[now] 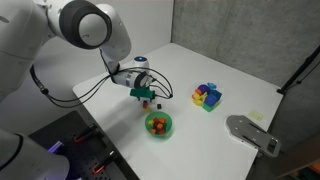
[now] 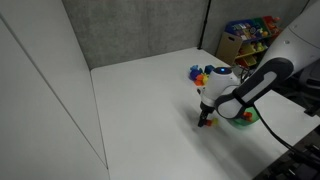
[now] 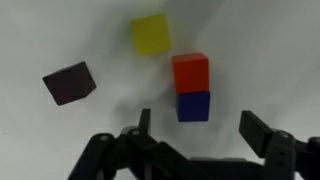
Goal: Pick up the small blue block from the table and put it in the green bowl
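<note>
In the wrist view the small blue block (image 3: 193, 106) lies on the white table (image 3: 60, 30), touching a red block (image 3: 190, 72) just beyond it. My gripper (image 3: 198, 128) is open and empty, its fingers either side of the blue block's near end. In both exterior views the gripper (image 1: 146, 97) (image 2: 205, 120) is low over the table (image 1: 230, 75) (image 2: 150, 100). The green bowl (image 1: 159, 125) stands close by with small coloured pieces inside; it is partly hidden behind my arm in an exterior view (image 2: 244, 116).
A yellow block (image 3: 150, 34) and a dark purple block (image 3: 69, 83) lie near the blue one. A blue-yellow-red block cluster (image 1: 207, 97) (image 2: 200, 73) sits farther off. A grey flat object (image 1: 250, 132) lies near a table edge. A toy shelf (image 2: 250, 40) stands behind.
</note>
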Robot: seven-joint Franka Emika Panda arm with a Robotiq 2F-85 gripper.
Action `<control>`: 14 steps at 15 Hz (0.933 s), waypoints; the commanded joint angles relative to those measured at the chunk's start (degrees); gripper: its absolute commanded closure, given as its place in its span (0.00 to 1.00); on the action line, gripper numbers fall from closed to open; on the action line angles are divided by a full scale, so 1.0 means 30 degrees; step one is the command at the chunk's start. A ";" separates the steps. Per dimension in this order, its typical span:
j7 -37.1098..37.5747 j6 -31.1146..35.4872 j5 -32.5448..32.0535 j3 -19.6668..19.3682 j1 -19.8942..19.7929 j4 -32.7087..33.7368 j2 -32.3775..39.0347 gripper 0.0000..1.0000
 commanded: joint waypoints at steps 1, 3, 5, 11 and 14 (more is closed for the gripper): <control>-0.0273 -0.0901 0.0358 -0.0103 0.0076 0.0265 -0.0117 0.25; -0.0197 -0.1030 0.0335 -0.0181 0.0134 0.0114 -0.0276 0.51; -0.0149 -0.1138 0.0286 -0.0256 0.0220 0.0032 -0.0400 0.69; 0.0331 -0.1751 0.0162 -0.0751 0.0830 -0.0202 -0.1543 0.89; 0.0616 -0.2737 0.0034 -0.1247 0.1229 -0.0213 -0.2489 0.89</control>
